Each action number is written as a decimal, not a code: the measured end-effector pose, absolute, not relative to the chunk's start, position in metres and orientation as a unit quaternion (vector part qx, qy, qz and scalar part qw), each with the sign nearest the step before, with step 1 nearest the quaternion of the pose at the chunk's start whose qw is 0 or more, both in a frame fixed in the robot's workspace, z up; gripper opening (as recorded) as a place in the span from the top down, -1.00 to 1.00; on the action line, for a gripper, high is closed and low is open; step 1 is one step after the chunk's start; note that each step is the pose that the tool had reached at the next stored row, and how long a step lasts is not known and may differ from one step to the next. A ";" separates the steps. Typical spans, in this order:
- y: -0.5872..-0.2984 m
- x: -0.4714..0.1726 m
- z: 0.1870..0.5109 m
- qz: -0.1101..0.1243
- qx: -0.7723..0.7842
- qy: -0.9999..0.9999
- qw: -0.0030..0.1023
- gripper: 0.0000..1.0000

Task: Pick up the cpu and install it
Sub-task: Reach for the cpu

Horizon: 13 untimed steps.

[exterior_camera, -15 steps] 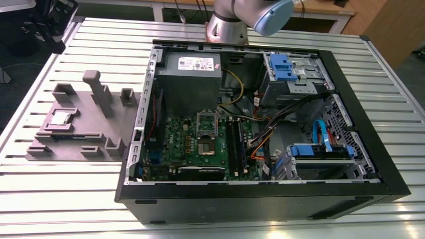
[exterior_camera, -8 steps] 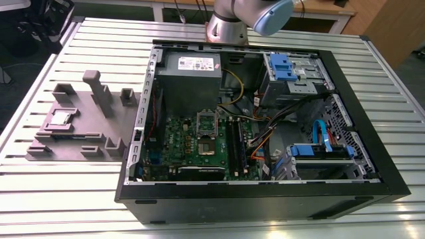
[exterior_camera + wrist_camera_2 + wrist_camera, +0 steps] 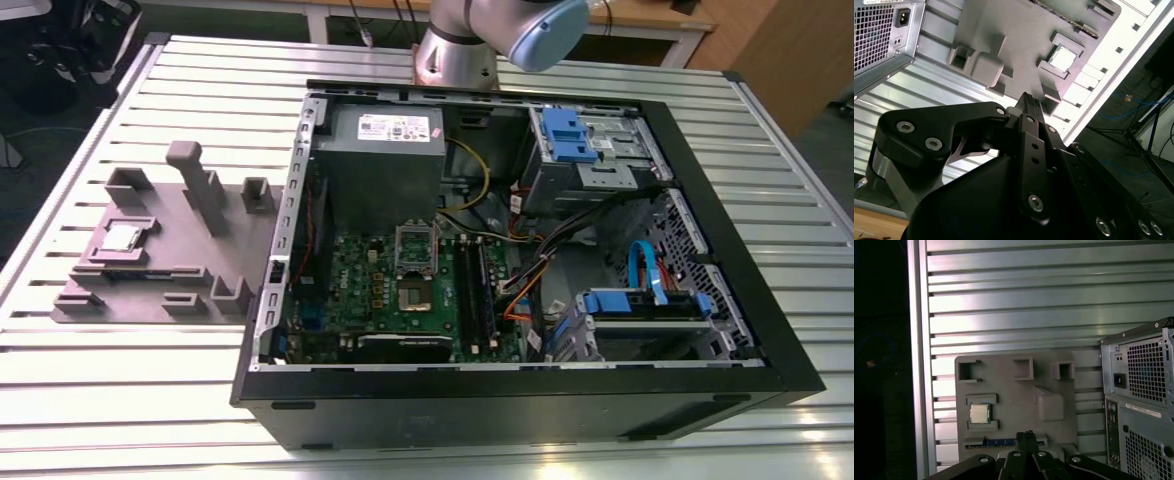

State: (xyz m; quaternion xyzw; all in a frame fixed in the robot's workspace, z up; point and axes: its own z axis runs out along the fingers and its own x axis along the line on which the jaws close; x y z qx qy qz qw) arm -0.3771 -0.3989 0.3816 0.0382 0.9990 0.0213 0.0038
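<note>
First wrist view shows my jaws closed on nothing above the grey holder (image 3: 1014, 390), the cpu (image 3: 979, 413) seated in it, beyond their tips.

The table (image 3: 134, 400) is ribbed silver aluminium, striped by dark grooves. Near its edge on the exterior view's left, a matt grey-mauve fixture tray (image 3: 147, 290) carries the cpu (image 3: 123, 236), silver-grey topped with a dark green rim. The computer case (image 3: 534, 410) is black-framed; inside, a green motherboard (image 3: 354, 290), a grey power supply (image 3: 380, 165) with a white label, blue drive latches (image 3: 563, 135), yellow wires (image 3: 478, 170). The gripper (image 3: 1028, 99) is black with silver screws; the arm's joint cap (image 3: 547, 35) pale blue.
</note>
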 end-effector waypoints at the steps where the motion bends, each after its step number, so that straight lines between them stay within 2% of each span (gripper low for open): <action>1: -0.399 -0.378 0.382 0.021 0.038 0.999 0.004 0.79; 13: -0.399 -0.381 0.382 0.021 0.038 0.999 0.004 0.79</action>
